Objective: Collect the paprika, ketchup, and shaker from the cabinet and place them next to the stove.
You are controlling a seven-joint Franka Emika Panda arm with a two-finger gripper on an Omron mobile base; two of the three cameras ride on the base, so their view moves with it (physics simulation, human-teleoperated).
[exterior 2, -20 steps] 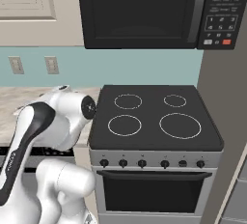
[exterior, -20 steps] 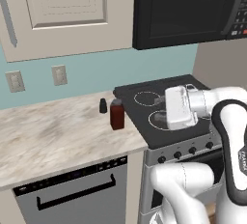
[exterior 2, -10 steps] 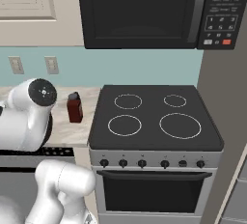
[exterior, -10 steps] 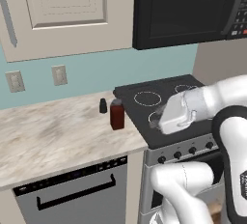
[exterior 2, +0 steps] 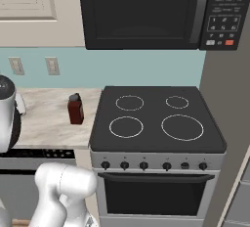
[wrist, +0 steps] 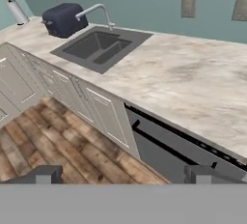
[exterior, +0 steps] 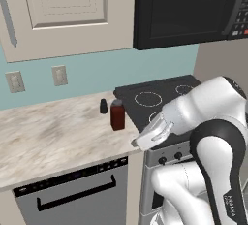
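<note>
Currently, two task items are seen on the marble counter [exterior: 53, 136], just left of the stove [exterior: 160, 98]. The larger is a dark red-brown container [exterior: 117, 115] standing upright, with its long axis vertical and its cap uppermost; at this size it cannot be told whether it is the paprika or the ketchup, and no label text can be read on it. The shaker [exterior: 103, 106] is placed just beside it, on the wall side, also upright with its rounded top pointing up. In the right base view the same red-brown container [exterior 2: 75, 110] is shown near the stove's left edge, with the shaker partly hidden behind it.

Four white ring marks are counted on the black cooktop. One closed cabinet door [exterior: 63, 10] with a bar handle is mounted above the counter. Two wall plates [exterior: 59, 75] are fixed to the blue backsplash. One microwave [exterior 2: 146, 11] is hung above the stove; its keypad writing is too small to read. One dishwasher [exterior: 77, 195] is fitted below the counter.

The gripper [wrist: 123, 174] is held with its fingers spread wide and nothing between them, aimed along the counter toward one sink [wrist: 96, 47], one faucet [wrist: 99, 13] and one dark toaster [wrist: 62, 19].
</note>
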